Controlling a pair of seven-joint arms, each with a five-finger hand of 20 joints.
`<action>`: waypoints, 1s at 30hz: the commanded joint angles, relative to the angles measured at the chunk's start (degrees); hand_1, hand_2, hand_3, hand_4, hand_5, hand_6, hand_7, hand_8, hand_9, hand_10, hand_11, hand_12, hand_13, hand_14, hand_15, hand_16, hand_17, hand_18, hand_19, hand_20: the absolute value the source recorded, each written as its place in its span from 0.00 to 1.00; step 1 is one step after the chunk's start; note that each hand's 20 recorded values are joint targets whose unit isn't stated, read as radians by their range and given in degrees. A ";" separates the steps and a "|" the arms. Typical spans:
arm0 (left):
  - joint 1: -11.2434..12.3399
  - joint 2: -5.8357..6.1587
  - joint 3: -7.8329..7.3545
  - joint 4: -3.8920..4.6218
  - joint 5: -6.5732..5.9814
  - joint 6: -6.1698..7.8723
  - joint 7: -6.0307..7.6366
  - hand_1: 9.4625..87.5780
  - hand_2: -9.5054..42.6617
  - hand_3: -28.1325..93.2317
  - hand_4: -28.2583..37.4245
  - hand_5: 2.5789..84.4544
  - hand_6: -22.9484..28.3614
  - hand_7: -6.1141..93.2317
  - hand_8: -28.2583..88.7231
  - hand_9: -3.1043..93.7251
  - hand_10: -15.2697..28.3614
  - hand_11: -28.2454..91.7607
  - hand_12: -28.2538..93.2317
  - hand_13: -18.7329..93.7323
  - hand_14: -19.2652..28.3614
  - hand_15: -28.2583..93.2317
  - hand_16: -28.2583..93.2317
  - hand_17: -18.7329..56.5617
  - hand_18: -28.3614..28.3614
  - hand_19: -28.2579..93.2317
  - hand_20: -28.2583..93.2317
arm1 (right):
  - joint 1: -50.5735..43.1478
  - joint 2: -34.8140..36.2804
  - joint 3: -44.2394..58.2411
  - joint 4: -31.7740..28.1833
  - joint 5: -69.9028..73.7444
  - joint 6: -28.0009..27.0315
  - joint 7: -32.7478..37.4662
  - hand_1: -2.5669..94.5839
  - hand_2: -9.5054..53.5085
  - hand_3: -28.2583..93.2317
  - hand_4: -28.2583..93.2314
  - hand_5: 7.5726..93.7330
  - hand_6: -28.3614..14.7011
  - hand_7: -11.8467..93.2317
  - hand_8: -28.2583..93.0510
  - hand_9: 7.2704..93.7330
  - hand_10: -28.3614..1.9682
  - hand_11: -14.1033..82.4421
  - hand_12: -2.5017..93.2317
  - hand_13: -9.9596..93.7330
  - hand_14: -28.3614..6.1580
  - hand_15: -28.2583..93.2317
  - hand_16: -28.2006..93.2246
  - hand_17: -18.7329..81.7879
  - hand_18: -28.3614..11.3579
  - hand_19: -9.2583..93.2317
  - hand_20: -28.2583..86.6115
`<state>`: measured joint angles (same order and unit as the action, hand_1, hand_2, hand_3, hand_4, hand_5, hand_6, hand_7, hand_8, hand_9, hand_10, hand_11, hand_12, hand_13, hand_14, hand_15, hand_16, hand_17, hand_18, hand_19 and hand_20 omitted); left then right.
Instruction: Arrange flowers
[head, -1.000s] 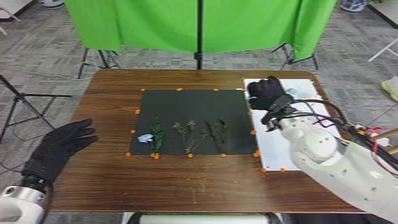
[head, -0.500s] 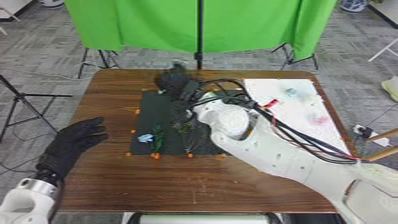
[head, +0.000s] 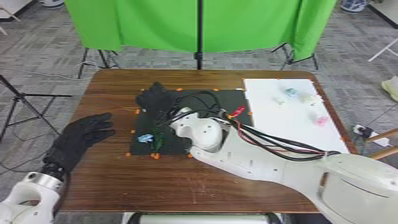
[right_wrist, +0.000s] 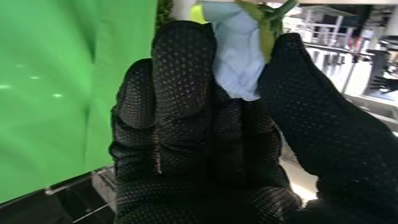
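We're keeping right hand (head: 155, 101) at black mat's (head: 206, 94) ten o'clock | thumb and near-straight fingers narrowly pinching pale blue flower (right_wrist: 238, 55) | blue bloom (head: 145, 137) lying at eight | we're risking slippage from fingertip-only grip, cables (head: 258, 135) snagging sprigs

"From where is the scene seen in the head view?"

"The table (head: 115, 185) is seen from high above its near edge, forward and down, from well apart."

"And in the right wrist view?"

"There, the right hand (head: 155, 102) is viewed from its wrist end, very near, along its fingers (right_wrist: 182, 75). The exact tilt cannot be judged surely."

"What is shared?"

"That hand and the green cloth (head: 249, 25) are shared by both views."
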<state>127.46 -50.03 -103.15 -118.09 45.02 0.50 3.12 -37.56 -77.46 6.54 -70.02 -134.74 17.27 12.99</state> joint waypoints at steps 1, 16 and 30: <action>-2.23 0.53 1.21 0.77 0.38 -1.37 -0.27 0.23 0.28 0.83 0.01 0.47 0.57 0.30 0.14 0.42 0.70 0.48 0.35 0.43 0.78 0.63 0.18 0.16 0.92 0.73 0.21 | 3.67 -2.21 -1.59 4.03 0.74 2.45 4.81 0.54 0.00 0.92 0.00 0.63 0.67 0.70 0.14 0.83 0.79 0.43 0.49 0.83 0.85 0.60 0.56 0.50 0.34 0.83 0.60; -4.97 1.17 2.83 1.69 0.48 -2.61 -1.59 0.23 0.28 0.83 0.01 0.47 0.57 0.30 0.14 0.42 0.70 0.48 0.35 0.43 0.79 0.63 0.18 0.16 0.92 0.73 0.21 | 3.00 -4.15 -0.84 7.05 1.30 -1.92 4.82 0.52 0.04 0.88 0.00 0.58 0.68 0.69 0.14 0.79 0.81 0.43 0.47 0.80 0.85 0.61 0.54 0.49 0.35 0.82 0.60; -5.68 1.17 3.26 1.91 0.55 -2.79 -1.81 0.23 0.28 0.83 0.01 0.47 0.57 0.30 0.14 0.42 0.70 0.48 0.35 0.43 0.78 0.63 0.18 0.16 0.92 0.73 0.21 | 2.75 -3.92 0.21 5.77 1.15 -7.27 6.06 0.44 0.02 0.88 0.00 0.52 0.66 0.66 0.14 0.69 0.76 0.48 0.38 0.74 0.80 0.65 0.48 0.45 0.33 0.81 0.60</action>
<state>122.23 -48.86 -100.36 -116.75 45.24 -1.58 2.16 -35.65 -80.97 5.90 -63.38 -133.02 11.80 17.84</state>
